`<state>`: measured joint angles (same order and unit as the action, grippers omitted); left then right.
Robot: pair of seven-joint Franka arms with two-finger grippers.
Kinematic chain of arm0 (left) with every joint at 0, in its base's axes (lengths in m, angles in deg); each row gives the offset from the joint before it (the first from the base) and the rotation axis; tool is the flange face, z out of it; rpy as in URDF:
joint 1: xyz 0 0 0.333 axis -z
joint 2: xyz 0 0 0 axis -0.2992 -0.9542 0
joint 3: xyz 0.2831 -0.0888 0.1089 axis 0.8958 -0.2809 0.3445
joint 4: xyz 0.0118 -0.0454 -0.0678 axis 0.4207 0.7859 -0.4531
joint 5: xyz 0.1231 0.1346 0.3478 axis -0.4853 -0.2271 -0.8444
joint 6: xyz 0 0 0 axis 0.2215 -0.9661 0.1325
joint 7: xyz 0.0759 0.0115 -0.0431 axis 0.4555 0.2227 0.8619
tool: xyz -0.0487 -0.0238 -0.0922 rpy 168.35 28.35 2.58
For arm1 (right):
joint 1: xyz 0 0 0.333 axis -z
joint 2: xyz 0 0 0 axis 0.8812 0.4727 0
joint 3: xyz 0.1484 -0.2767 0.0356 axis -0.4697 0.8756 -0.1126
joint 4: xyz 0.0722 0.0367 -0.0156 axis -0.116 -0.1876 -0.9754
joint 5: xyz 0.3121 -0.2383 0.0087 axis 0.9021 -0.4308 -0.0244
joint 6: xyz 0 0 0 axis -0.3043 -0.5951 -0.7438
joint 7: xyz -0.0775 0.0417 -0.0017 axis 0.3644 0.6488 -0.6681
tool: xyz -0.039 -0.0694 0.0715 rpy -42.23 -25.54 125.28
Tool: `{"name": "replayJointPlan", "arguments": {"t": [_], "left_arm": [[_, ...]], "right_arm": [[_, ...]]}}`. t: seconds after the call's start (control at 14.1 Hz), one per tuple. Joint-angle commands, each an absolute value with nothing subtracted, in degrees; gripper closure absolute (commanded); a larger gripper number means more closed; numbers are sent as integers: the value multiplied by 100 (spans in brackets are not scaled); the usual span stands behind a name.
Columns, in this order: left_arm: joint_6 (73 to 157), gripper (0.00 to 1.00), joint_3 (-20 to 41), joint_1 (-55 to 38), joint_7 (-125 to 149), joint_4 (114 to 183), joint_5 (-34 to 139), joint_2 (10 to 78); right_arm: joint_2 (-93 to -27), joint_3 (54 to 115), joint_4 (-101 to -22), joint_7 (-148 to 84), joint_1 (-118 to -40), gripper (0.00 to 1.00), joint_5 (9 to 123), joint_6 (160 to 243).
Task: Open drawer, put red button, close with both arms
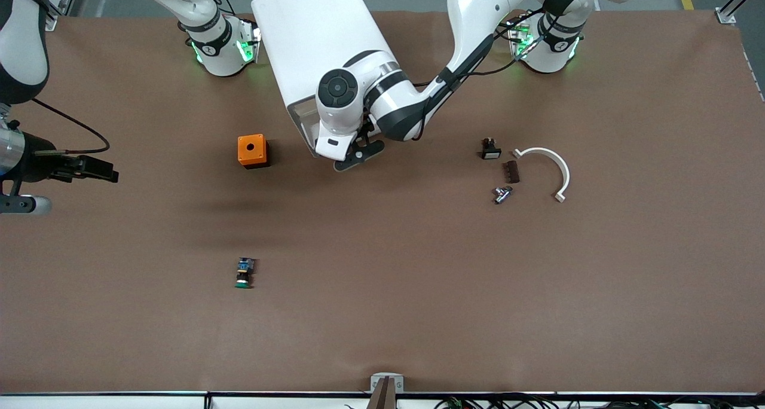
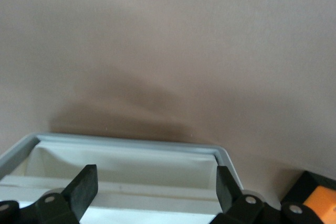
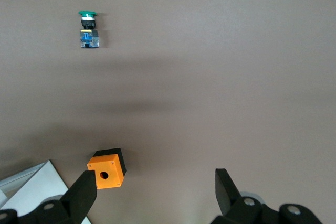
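The white drawer cabinet (image 1: 317,44) stands between the arm bases. Its drawer (image 2: 131,141) is pulled out a little, and what shows of its white inside is empty. My left gripper (image 1: 358,155) is at the drawer front, open and holding nothing; in the left wrist view (image 2: 155,182) its fingers stand apart over the drawer's rim. A small black switch with a reddish end (image 1: 490,149), seemingly the red button, lies toward the left arm's end of the table. My right gripper (image 1: 110,173) waits open and empty in the air at the right arm's end; it also shows in the right wrist view (image 3: 156,187).
An orange box with a hole (image 1: 252,150) (image 3: 106,169) sits beside the cabinet. A green-capped switch (image 1: 244,273) (image 3: 88,29) lies nearer the front camera. A dark toothed strip (image 1: 511,171), a metal part (image 1: 502,194) and a white curved piece (image 1: 556,164) lie by the black switch.
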<state>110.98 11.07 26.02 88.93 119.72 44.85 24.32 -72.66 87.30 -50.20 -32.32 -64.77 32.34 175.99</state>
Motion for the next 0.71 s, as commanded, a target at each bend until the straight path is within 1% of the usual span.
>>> {"name": "replayJointPlan", "arguments": {"t": [0.0,0.42,0.64], "left_arm": [[11121,1,1058,2592,9009,12107,4852,2494],[11165,1,1058,2592,9027,12309,5924,2441],[11174,1,1058,2566,8957,12371,6014,2441]], "right_arm": [[-7360,8638,-4918,-3006,-6363,0,2971,17511],[-7369,8691,-4927,-2979,-6363,0,2926,17519],[-7360,8752,-4936,-2787,-6363,0,2759,17528]]}}
